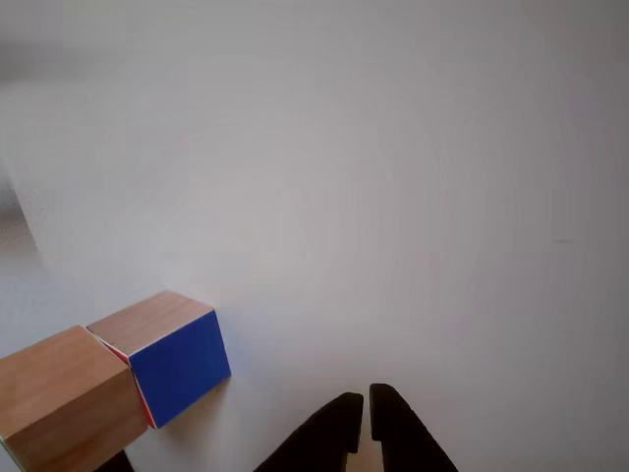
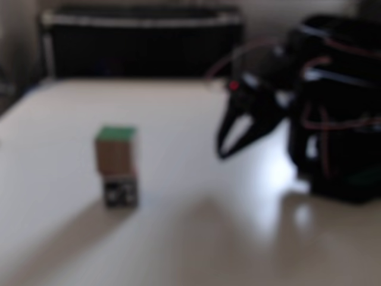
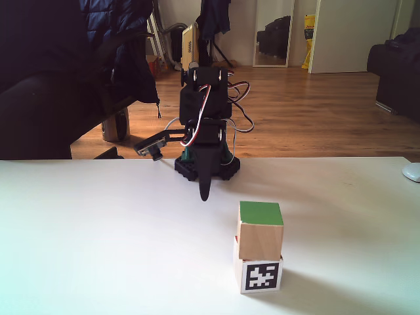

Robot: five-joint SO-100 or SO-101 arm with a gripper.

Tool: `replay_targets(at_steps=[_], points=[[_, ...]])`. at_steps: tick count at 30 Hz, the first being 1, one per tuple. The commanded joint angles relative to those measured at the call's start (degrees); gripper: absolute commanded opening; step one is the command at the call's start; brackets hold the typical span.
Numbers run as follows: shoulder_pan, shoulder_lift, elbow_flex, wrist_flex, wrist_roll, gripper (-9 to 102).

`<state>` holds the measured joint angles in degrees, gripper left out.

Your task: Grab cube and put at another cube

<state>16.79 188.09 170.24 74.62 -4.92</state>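
While we can't call it officially finished, the stacking part looks done to us — let's go camera by camera.

Other view first: the gripper point(image 1: 366, 418) pokes in from the bottom edge, its two dark tips pressed nearly together with just a sliver of gap and nothing between them. Down in the lower left corner sit the cube point(image 1: 64, 403), showing plain wood faces, and another cube point(image 1: 167, 354) with its blue face toward us and a thin red edge. They touch, and the gripper is well apart from both, over bare white worktop point(image 1: 393, 177).

The blurry fixed view: the cube point(image 2: 115, 149), green face up, rests on top of another cube point(image 2: 120, 192), which looks dark from this side. The gripper point(image 2: 225, 152) hangs off to the right, near the arm's base, clear of the stack. Too soft to judge the jaws here.

The sharp fixed view: same story — the cube point(image 3: 260, 231) sits on another cube point(image 3: 258, 274), slightly skewed but seated, and the lower one shows a black-and-white marker. The gripper point(image 3: 204, 195) points down behind them, holding nothing.

So placing looks complete; at most the arm needs to go home.
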Motion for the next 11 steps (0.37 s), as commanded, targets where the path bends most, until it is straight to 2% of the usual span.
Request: replay_targets(at_steps=[1,11], points=[[-0.7,0.3,-0.2,-0.6,-0.8,0],[-1.1,0.3,-0.2,-0.6,-1.3,0]])
